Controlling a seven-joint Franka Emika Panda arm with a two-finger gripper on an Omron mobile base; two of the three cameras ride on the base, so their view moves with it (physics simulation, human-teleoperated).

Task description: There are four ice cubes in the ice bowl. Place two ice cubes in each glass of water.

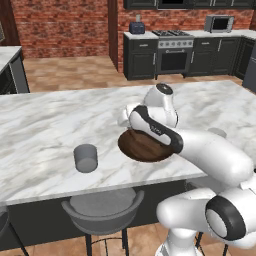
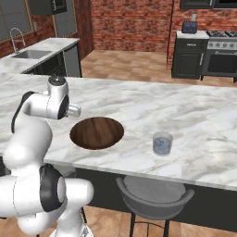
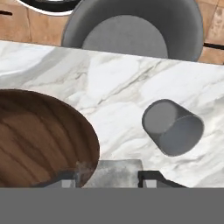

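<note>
White grey-veined marble island counter (image 1: 45, 125) carries a wide dark wooden bowl (image 2: 97, 133) near its front edge, with one grey tumbler (image 1: 86, 158) standing upright on either side, the other tumbler (image 2: 162, 143) well apart.

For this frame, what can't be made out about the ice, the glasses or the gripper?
- Ice cubes: none can be told apart inside the wooden bowl in the right base view; too faint.
- Bowl in the left base view: its far side is hidden by the arm.
- Gripper: the hand view cuts its fingertips at the bottom, so whether a cube sits between them is unclear.
- Tumbler: contents unreadable.
</note>
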